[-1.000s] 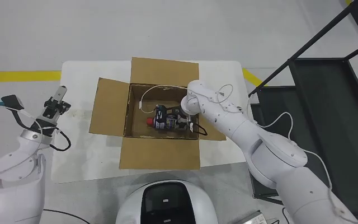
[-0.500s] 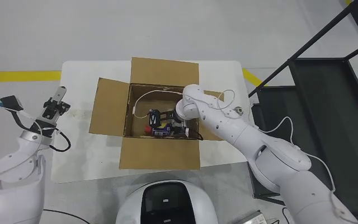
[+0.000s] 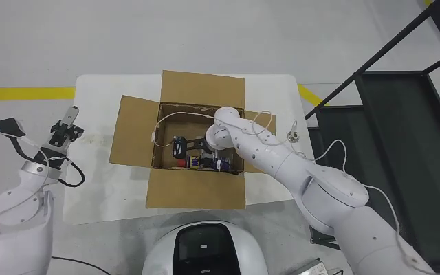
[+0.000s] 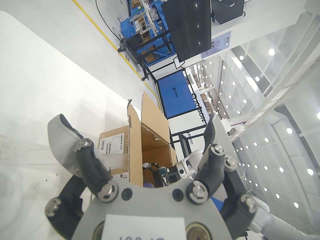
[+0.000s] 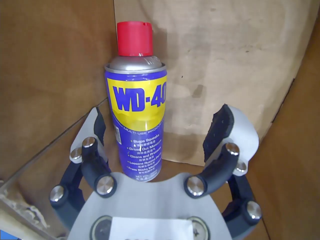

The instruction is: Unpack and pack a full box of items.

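An open cardboard box [image 3: 203, 88] stands on the white table [image 3: 103, 93]. Inside it a blue-and-yellow spray can [image 3: 199, 163] with a red cap lies on the floor along the near wall. My right gripper [image 3: 180, 146] is down in the box, open, with the spray can [image 5: 138, 111] between its fingers [image 5: 220, 126] and close to one pad; the right gripper [image 5: 160, 116] is not closed on it. The cap end is near the box's left wall. My left gripper [image 3: 65, 125] hangs open and empty over the table's left edge; past the left gripper [image 4: 136, 121] the box [image 4: 152, 136] is visible.
The box's four flaps are spread outward, the front one [image 3: 196, 188] toward me. A white cable [image 3: 180, 115] loops from the right arm over the box. A dark metal rack [image 3: 385, 124] stands right of the table. Bare table lies left of the box.
My right gripper has moved leftward inside the box, toward the can's red-capped end. The left arm has barely shifted.
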`<state>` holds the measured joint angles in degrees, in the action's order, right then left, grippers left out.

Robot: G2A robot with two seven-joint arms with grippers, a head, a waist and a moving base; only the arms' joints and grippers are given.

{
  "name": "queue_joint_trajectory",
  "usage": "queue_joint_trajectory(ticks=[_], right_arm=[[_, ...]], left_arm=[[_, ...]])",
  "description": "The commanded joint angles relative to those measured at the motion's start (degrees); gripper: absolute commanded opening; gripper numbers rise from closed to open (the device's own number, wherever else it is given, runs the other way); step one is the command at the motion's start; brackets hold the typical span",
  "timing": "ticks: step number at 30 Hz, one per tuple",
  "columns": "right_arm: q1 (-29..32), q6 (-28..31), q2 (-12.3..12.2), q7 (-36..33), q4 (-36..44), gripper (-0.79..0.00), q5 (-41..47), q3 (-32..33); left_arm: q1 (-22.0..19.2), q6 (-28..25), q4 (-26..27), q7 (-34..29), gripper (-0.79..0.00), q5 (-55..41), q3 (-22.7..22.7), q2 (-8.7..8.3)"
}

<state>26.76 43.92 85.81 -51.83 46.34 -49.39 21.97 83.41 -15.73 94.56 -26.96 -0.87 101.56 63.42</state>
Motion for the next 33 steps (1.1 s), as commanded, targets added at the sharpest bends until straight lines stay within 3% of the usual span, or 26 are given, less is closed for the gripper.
queue_joint_trajectory(ticks=[1,11,12,13,14,33], right_arm=[[-0.12,0.07,0.67,-0.05,-1.33,0.0,0.51,-0.39],[-1.51,0.14,3.87,0.55,-7.55,0.0,1.38,-1.79],[-1.69,0.2,4.11,0.83,-8.08,-0.262,1.27,-1.85],[-1.9,0.32,4.34,1.11,-8.52,-0.625,1.11,-1.91],[-2.1,0.45,4.54,1.32,-9.02,-0.785,0.93,-1.97],[-3.49,1.27,4.98,1.74,-12.84,-0.785,0.04,-0.52]], left_arm=[[0.03,-0.15,-0.02,0.0,0.0,-0.06,0.02,-0.02],[0.31,-0.42,0.2,0.08,0.0,-0.33,0.23,-0.12],[0.3,-0.39,0.26,0.19,0.0,-0.25,0.31,-0.14],[0.26,-0.38,0.35,0.27,0.0,-0.36,0.35,-0.14],[0.23,-0.37,0.42,0.32,0.0,-0.41,0.4,-0.15],[-0.54,-0.01,0.18,1.02,0.0,-0.86,-0.42,-0.19]])
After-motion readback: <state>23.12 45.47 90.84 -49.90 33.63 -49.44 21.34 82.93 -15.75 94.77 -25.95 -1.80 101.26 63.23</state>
